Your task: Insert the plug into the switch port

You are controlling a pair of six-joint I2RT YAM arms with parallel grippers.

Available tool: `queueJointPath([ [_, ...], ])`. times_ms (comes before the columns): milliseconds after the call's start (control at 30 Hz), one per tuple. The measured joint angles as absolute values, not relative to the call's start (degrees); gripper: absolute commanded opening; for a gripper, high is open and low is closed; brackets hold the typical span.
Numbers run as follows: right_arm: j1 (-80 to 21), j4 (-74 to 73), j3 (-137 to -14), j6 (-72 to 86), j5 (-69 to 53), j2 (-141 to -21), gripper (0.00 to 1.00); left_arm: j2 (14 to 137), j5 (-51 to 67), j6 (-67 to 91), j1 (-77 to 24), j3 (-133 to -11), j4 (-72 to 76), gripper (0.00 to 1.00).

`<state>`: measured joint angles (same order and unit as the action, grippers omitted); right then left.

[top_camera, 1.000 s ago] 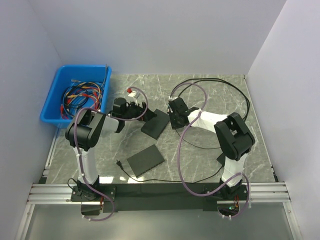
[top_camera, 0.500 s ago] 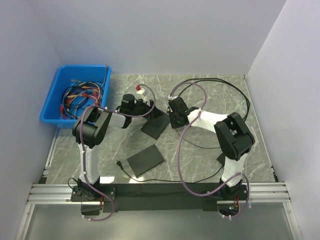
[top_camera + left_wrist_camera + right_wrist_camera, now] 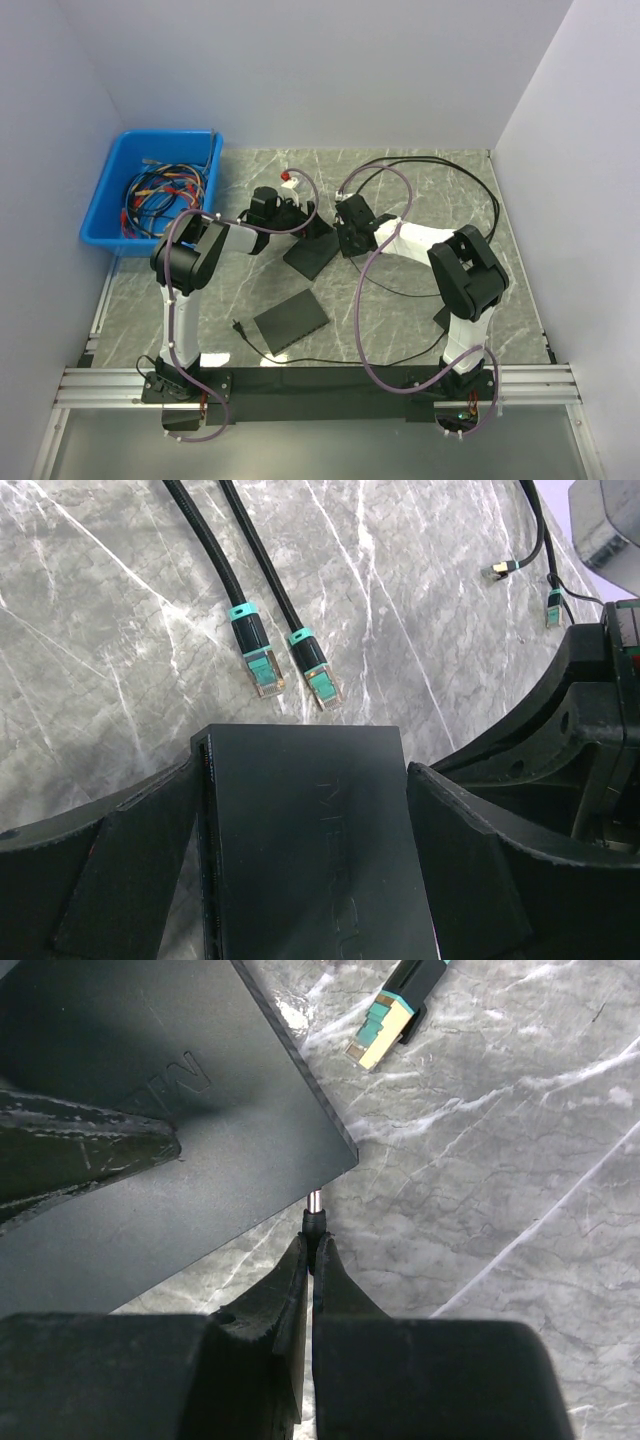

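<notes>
Your left pincer (image 3: pixel 305 880) straddles the network switch (image 3: pixel 310 840) wide, steadying it; your right pincer (image 3: pixel 312 1250) pinches the barrel plug (image 3: pixel 314 1222) at its edge.

We see two arms built of white links with bulky black joint housings, each trailing a looping mauve-grey cable from its base up along the links. Their bases are bolted to a black plate on silver aluminium rails at the near edge of the counter. The left pincer (image 3: pixel 305 880) has broad matte-black fingers, and the right pincer (image 3: pixel 312 1250) ends in black fingers tapering to narrow tips.
</notes>
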<state>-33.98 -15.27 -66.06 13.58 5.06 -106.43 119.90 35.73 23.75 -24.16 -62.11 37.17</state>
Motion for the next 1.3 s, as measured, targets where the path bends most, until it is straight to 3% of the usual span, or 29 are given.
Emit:
queueJointPath([
  [1300, -36.40, -15.79, -65.98, 12.51, 5.23, -105.23, 0.00, 120.90, 34.63, 23.00, -24.27, -64.64, 32.91, 0.86],
])
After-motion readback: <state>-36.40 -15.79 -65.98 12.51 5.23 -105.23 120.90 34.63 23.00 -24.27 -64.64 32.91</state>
